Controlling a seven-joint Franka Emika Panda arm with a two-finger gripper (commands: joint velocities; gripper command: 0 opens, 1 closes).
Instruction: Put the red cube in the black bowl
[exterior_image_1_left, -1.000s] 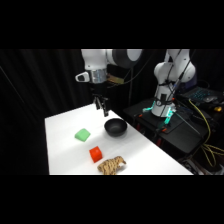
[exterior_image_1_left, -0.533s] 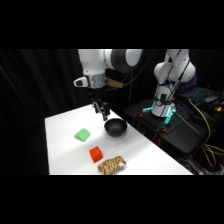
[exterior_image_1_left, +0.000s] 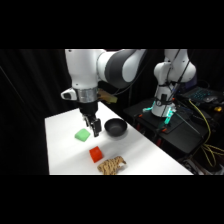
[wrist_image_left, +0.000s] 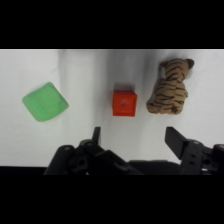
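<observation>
The red cube (exterior_image_1_left: 95, 154) rests on the white table near its front, and in the wrist view the red cube (wrist_image_left: 124, 102) lies just beyond the fingers, a little left of the gap's middle. My gripper (exterior_image_1_left: 94, 130) hangs above the table between the green block and the black bowl (exterior_image_1_left: 115, 128), higher than the cube and behind it. In the wrist view my gripper (wrist_image_left: 134, 139) stands open, nothing between its fingers (wrist_image_left: 176, 140). The bowl does not show in the wrist view.
A flat green block (exterior_image_1_left: 82, 134) lies left of the gripper, and the green block (wrist_image_left: 45, 102) sits far left in the wrist view. A tan striped toy tiger (exterior_image_1_left: 112, 165) lies at the table's front edge, close right of the cube (wrist_image_left: 171, 92). Electronics and cables stand off the table's right side.
The arm has swung toward the camera and lower. The gripper has moved from behind the bowl to a spot between the green block and the bowl, nearer the red cube.
</observation>
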